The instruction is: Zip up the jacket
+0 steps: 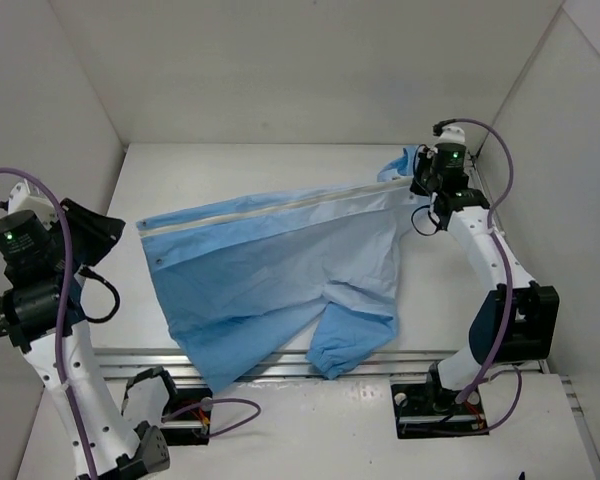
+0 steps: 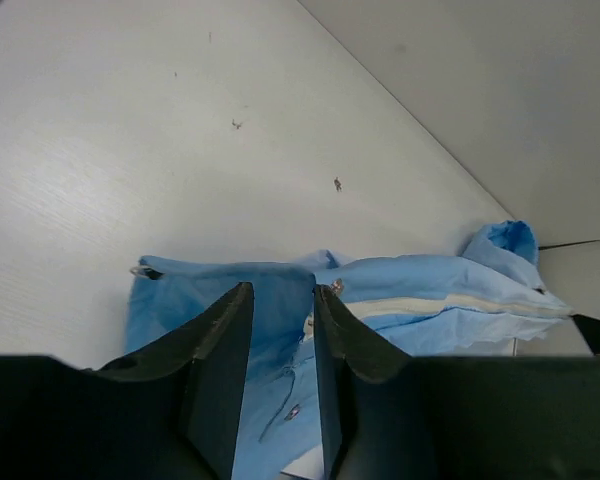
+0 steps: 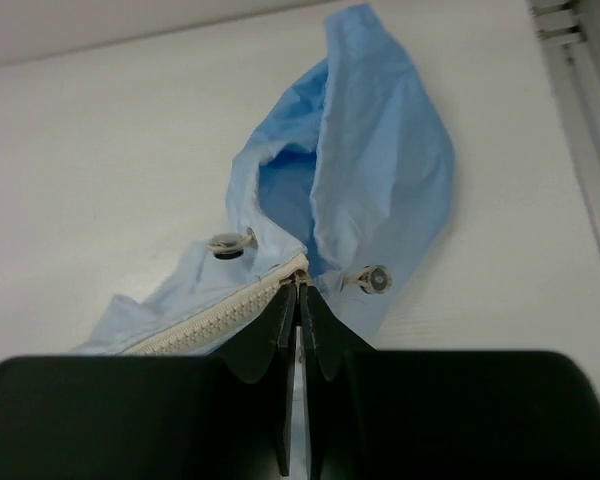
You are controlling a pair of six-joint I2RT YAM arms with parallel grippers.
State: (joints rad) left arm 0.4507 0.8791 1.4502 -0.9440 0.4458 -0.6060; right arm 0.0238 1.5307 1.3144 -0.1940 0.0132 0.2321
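The jacket (image 1: 280, 280) is partly lifted off the white table (image 1: 230, 165) at its collar end, with its hem end toward the left arm and its hood (image 1: 400, 160) at the far right. The pale zipper (image 1: 280, 207) strip runs along the far edge of the garment from the hem corner to the collar. One sleeve (image 1: 340, 340) is folded toward the near edge, with its gathered cuff reaching the rail there. The right gripper (image 1: 420, 195) is positioned at the collar end. In the right wrist view its fingers (image 3: 283, 330) are pressed together on the top end of the zipper, and cream teeth lead up to the fingertips. Two metal snaps (image 3: 230, 243) sit on either side of that point, and the hood opens just beyond it. The left gripper (image 2: 282, 292) is held above the table at the left side, off the fabric. Its fingers (image 2: 220, 370) are apart with a narrow gap and nothing between them, and the hem end of the jacket is visible below and past them.
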